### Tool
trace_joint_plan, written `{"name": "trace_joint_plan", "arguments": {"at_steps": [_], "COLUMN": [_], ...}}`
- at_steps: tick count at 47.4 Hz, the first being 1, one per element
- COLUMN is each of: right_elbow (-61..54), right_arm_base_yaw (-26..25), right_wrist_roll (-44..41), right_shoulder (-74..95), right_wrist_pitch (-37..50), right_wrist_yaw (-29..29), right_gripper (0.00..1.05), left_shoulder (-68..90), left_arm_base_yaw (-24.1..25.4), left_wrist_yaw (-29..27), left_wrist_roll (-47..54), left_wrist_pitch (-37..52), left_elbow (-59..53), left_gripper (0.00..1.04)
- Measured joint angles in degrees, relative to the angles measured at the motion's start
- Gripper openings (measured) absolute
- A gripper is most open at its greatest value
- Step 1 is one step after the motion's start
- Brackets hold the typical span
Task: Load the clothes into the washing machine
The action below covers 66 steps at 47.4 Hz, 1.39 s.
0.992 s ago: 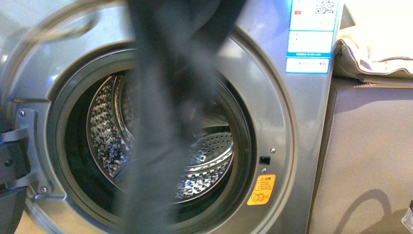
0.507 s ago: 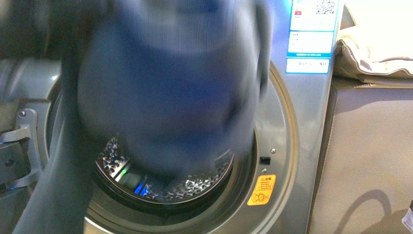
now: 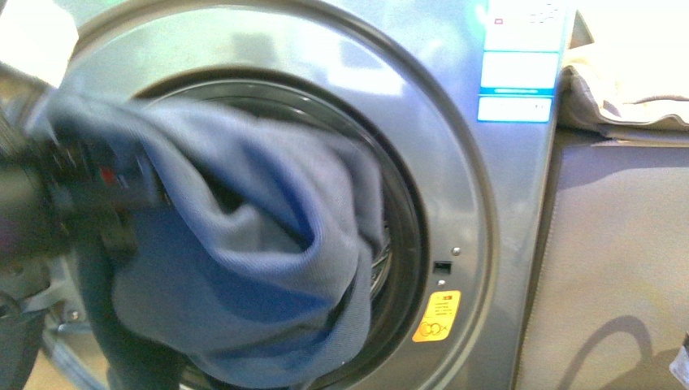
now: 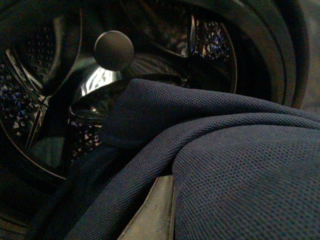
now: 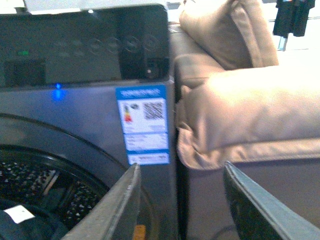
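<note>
The clothes, a large navy garment, are bunched across the round opening of the silver-grey washing machine and cover most of the drum. My left arm reaches in from the left, blurred, with the gripper shut on the clothes. In the left wrist view the clothes lie over one finger, with the perforated drum just beyond. My right gripper is open and empty, held before the washer's upper right front. A dark fold with a white tag shows in the drum.
A yellow warning sticker and blue-white labels are on the washer's right front. A beige cushioned armrest tops the grey-brown side of a sofa to the right. It also shows in the right wrist view.
The clothes hung as a dark strip in front of the opening. They swung in and now fill the drum mouth. My left arm has come in from the left.
</note>
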Motion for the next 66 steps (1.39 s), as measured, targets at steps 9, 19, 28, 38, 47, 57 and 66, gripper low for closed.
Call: {"name": "trace_joint_plan", "arguments": {"at_steps": [9,19,28,38,47,57,66], "right_elbow": [-23.54,-48.44,-55.23,-55.25,-55.25,-55.25,-55.25], "right_arm_base_yaw": [-15.39,-17.09,-7.28,-13.14,-18.80,-27.74,-31.82], "right_wrist_roll": [-0.02,-0.04,-0.04,-0.09,-0.09,-0.09,-0.07], "right_shoulder": [-16.48,-32.92,-41.05,-44.76,-46.42,-47.80,-47.95], "right_wrist_pitch": [7.67,11.54,10.51,6.93,5.22,3.63,3.56], "right_wrist_yaw": [-17.09,-15.17,-6.27,-13.18,-18.56,-29.16,-30.86], "right_gripper": [0.20,0.02,0.02,0.02,0.02,0.02,0.02], "left_shoulder": [4.44,11.63,17.59,23.98,28.79,34.29,40.17], "left_arm_base_yaw": [-0.02,0.02,-0.09,-0.35,-0.33,-0.11,-0.07], "left_wrist_yaw": [-0.74,-4.79,-8.31,-10.71,-12.74,-16.46,-21.14], "left_wrist_roll": [-0.61,-0.55,-0.52,-0.35,0.92,2.67,3.28], "left_wrist_pitch": [1.90,4.70,5.64,5.70,5.68,5.75,5.68], "left_elbow": [1.44,5.64,10.47,15.65,20.37,27.21,34.07], "left_gripper": [0.07,0.07,0.07,0.07,0.07,0.07,0.07]}}
